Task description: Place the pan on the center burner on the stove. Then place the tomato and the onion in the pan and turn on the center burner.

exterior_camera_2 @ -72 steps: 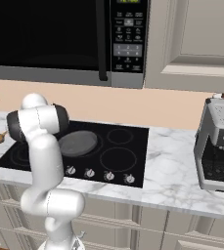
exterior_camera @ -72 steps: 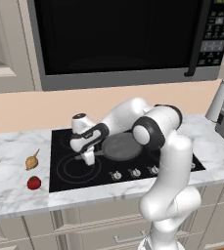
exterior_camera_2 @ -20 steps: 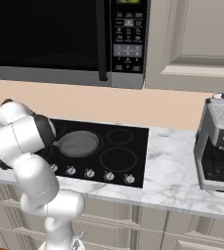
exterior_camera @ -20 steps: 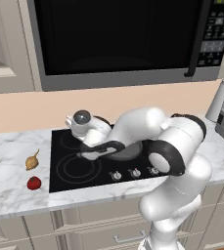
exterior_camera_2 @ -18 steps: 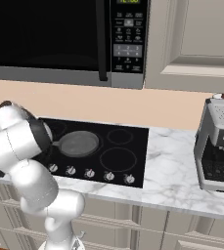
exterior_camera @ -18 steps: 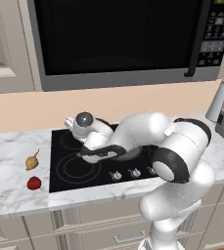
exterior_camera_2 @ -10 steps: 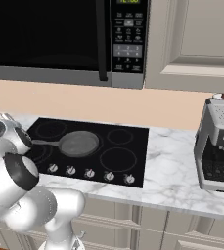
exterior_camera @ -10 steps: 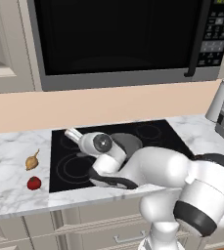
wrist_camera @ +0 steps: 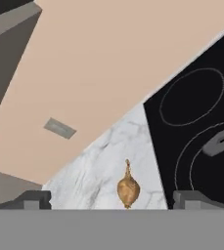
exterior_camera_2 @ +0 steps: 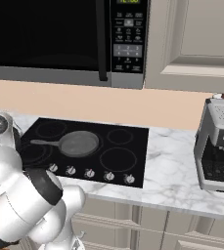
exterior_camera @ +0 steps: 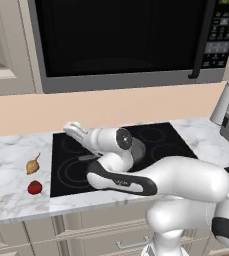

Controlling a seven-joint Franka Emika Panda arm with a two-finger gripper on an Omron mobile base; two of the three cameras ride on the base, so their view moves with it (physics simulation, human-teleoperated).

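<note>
In the hand view the gripper (wrist_camera: 113, 199) has its two finger tips spread wide at 7 and 5 o'clock, with nothing between them. The onion (wrist_camera: 128, 188) lies just beyond, midway between the tips at 6 o'clock, on the marble counter (wrist_camera: 103, 166), stem pointing up the frame. At 3 o'clock the end of the pan's handle juts in over the black stove (wrist_camera: 201, 127).

From the left base view, the tomato (exterior_camera: 34, 187) sits at 8 o'clock on the counter, near the front edge; the onion (exterior_camera: 33, 164) lies just behind it, apart, both left of the stove (exterior_camera: 66, 170). The arm bends across the cooktop, hiding most of the pan.

From the right base view, the pan (exterior_camera_2: 78, 143) rests flat on the center burner (exterior_camera_2: 91, 134), handle pointing to 9 o'clock. Above it hangs the microwave (exterior_camera_2: 59, 39); at 3 o'clock a coffee machine (exterior_camera_2: 220, 146) sits on the counter.
</note>
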